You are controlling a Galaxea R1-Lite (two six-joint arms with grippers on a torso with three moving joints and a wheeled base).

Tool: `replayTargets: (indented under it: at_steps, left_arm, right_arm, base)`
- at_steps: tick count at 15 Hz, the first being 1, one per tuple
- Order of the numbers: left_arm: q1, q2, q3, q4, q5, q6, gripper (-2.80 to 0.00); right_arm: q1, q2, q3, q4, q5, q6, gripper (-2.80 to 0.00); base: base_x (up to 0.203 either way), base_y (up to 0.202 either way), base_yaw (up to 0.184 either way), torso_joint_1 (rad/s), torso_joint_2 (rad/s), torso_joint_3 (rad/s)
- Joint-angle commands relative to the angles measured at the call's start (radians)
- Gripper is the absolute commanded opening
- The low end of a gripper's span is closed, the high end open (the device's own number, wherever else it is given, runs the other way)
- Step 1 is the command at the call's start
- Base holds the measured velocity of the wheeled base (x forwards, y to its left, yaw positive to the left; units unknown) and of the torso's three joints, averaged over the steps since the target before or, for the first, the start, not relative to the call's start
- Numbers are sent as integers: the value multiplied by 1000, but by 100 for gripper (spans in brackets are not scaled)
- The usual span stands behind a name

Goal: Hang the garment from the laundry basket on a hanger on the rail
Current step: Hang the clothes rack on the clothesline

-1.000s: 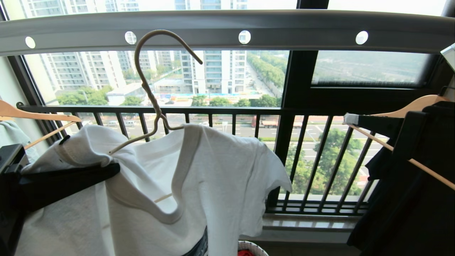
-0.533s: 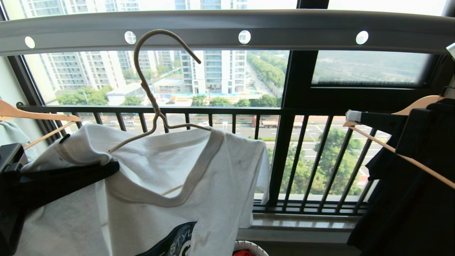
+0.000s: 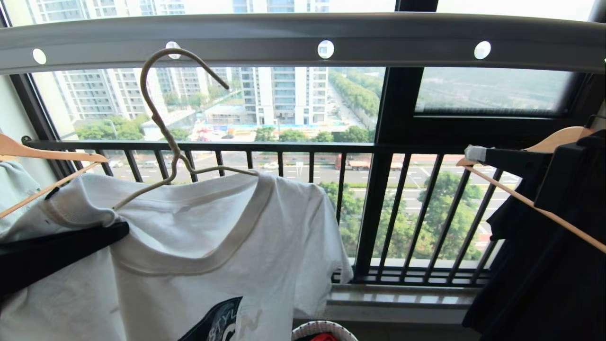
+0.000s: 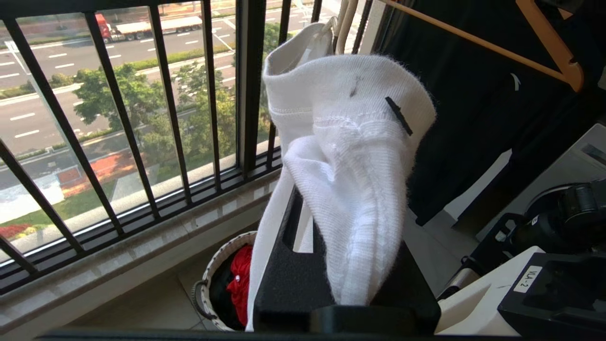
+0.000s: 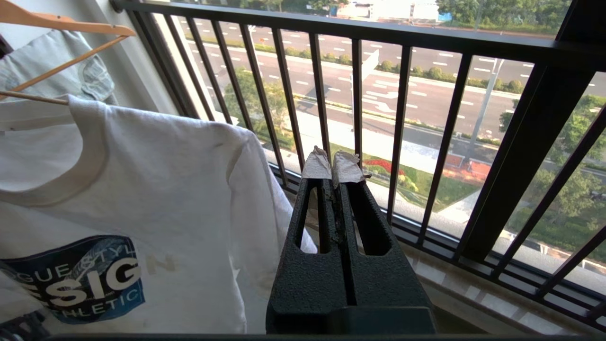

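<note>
Head view: garment (image 3: 189, 265) in left gripper (image 3: 113, 229)

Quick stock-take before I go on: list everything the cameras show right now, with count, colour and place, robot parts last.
T-shirt: one, white with dark blue chest graphic, draped on the wire hanger, left of centre.
Wire hanger: one, cream-white, hook just below the rail, not on it.
Rail: one, grey with round holes, overhead.
Wooden hangers: two, tan, one far left, one far right.
Black garment: one, hanging far right.
Pale garment: one, far left.
Railing: one, black bars, at the window.
Laundry basket: one, white, on the floor below.
Red cloth: one, in the basket.
Left gripper: shut on the T-shirt's shoulder.
Right gripper: shut, empty, far right.
</note>
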Motion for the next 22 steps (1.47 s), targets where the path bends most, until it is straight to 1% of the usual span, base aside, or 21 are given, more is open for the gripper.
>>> replayTargets:
  at_steps: [1, 4, 7, 9, 10, 11, 12, 15, 19, 22]
  left_arm:
    - [3, -60, 22, 1, 56, -3, -280]
    - [3, -69, 40, -6, 210, 1, -280]
    - [3, -99, 38, -6, 308, 4, -280]
    - [4, -115, 37, -4, 353, 4, -280]
    - [17, -110, 35, -7, 380, 4, -280]
    - [43, -106, 28, -8, 395, 5, -280]
    - [49, -102, 20, -8, 399, 7, -280]
    - [50, -57, 7, -11, 404, 20, -280]
    - [50, 1, -57, -11, 403, 58, -280]
    - [50, 36, -66, -12, 404, 69, -280]
  right_arm:
    - [1, 3, -1, -6, 1, 3, -280]
    - [1, 1, -3, -5, 1, 1, -280]
    - [1, -5, -4, -5, 2, 1, -280]
    - [3, -11, -4, -5, 2, 1, -280]
    - [10, -16, -4, -5, 4, 1, -280]
    - [24, -19, -4, -4, 3, 1, -280]
    - [26, -23, -4, -3, 4, 1, -280]
    - [28, -35, -4, -3, 4, 1, -280]
    - [28, -43, -4, -5, 6, 1, -280]
    - [28, -43, -4, -5, 6, 1, -280]
  base:
    - [0, 0, 0, 0, 0, 0]
    - [0, 0, 0, 0, 0, 0]
    - [0, 0, 0, 0, 0, 0]
    - [0, 0, 0, 0, 0, 0]
    - [0, 0, 0, 0, 0, 0]
    - [0, 0, 0, 0, 0, 0]
    - [0, 0, 0, 0, 0, 0]
    - [0, 0, 0, 0, 0, 0]
    - [0, 0, 0, 0, 0, 0]
    - [0, 0, 0, 0, 0, 0]
